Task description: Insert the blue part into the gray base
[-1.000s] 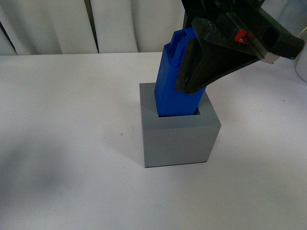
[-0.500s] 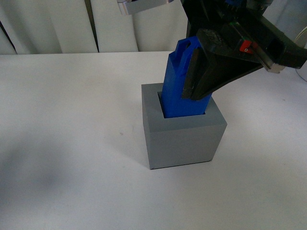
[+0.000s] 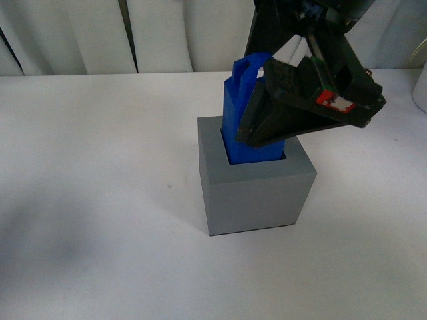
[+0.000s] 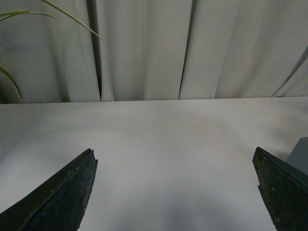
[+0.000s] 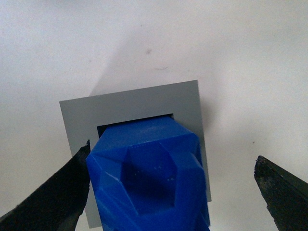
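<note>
The blue part (image 3: 240,107) stands tilted in the square recess of the gray base (image 3: 257,190) at the table's middle, most of it above the rim. My right gripper (image 3: 263,130) is open around the part's upper half; in the right wrist view one finger (image 5: 57,192) lies against the blue part (image 5: 151,173) and the other finger (image 5: 281,187) stands well apart from it, over the white table. My left gripper (image 4: 175,187) is open and empty over bare table, out of the front view; a corner of the gray base (image 4: 301,154) shows by one finger.
The white table (image 3: 100,167) lies around the base. White curtains (image 3: 160,33) hang behind it. A white object (image 3: 420,87) stands at the far right edge. Plant leaves (image 4: 29,14) show in the left wrist view.
My right gripper's jaws have opened off the blue part and the arm has swung lower and left. The blue part has sunk a little into the recess. The base shifted slightly right earlier.
</note>
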Robot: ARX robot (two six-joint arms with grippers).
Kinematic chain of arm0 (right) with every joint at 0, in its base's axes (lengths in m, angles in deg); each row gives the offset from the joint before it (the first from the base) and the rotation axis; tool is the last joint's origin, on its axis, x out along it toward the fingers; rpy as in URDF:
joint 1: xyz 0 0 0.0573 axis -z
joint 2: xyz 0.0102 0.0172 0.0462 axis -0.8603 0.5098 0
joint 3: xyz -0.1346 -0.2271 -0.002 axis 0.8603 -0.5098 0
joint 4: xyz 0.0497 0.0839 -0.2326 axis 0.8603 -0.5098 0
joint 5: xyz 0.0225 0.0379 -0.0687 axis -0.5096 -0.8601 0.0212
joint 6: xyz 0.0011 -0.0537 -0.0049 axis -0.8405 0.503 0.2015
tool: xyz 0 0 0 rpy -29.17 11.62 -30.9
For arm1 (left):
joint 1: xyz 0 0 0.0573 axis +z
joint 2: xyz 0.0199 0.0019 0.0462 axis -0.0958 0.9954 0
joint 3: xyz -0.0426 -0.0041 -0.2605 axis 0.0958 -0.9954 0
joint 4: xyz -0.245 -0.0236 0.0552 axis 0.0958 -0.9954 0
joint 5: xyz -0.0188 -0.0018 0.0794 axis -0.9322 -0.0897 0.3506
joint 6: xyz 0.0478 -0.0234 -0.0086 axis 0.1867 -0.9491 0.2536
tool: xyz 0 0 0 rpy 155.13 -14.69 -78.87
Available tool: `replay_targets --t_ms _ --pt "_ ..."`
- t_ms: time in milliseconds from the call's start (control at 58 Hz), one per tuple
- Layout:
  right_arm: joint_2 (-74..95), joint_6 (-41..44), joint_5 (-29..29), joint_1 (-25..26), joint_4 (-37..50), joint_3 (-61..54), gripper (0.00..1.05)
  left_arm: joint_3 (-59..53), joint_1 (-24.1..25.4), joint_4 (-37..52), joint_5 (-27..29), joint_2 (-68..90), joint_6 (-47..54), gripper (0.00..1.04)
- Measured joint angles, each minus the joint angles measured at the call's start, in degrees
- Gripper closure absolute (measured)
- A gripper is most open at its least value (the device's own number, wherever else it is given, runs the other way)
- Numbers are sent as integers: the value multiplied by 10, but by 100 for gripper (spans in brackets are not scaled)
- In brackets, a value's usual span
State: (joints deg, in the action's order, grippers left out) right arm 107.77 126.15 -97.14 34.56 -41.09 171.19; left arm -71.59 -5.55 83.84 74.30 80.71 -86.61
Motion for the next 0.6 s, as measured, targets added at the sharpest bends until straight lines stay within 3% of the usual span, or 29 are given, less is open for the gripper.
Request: replay_targets --t_ms 397,603 --pt "-176 -87 -110 42 143 -155 7 0 0 0 0 0 0 6" --pt "-272 -167 -134 71 280 -281 7 0 0 0 0 0 0 6"
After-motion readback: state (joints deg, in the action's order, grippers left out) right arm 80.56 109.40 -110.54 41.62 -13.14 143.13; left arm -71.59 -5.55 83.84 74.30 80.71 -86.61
